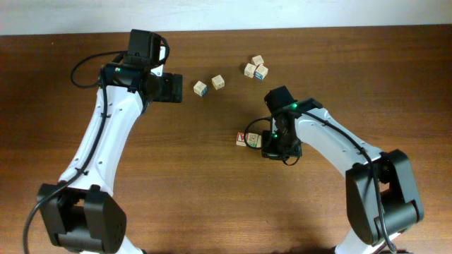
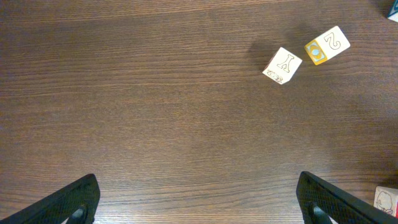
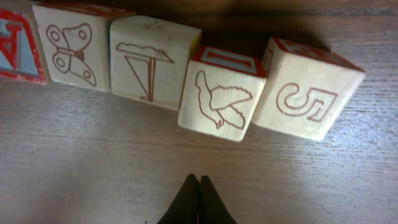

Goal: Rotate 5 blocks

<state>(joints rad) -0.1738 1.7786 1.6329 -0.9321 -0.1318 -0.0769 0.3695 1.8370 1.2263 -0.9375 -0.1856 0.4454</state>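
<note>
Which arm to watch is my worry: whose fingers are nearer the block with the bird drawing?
Right. The right fingers, shut, sit just in front of the bird block; the left fingers, open, hang far off near two other blocks.

White links and black joints on left arm (image 1: 102, 137) and right arm (image 1: 332, 137); looping black cables (image 1: 76, 70), green lights (image 1: 292, 107), black right gripper (image 3: 199, 200).

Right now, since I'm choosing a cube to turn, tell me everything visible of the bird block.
The bird block is a pale wooden cube with a red outline of a flying bird facing the right wrist camera and a red-framed blue face beside it. It rests on the table, slightly skewed, seemingly touching the 5 block and another cube. The shut right gripper points at it, apart.
</note>
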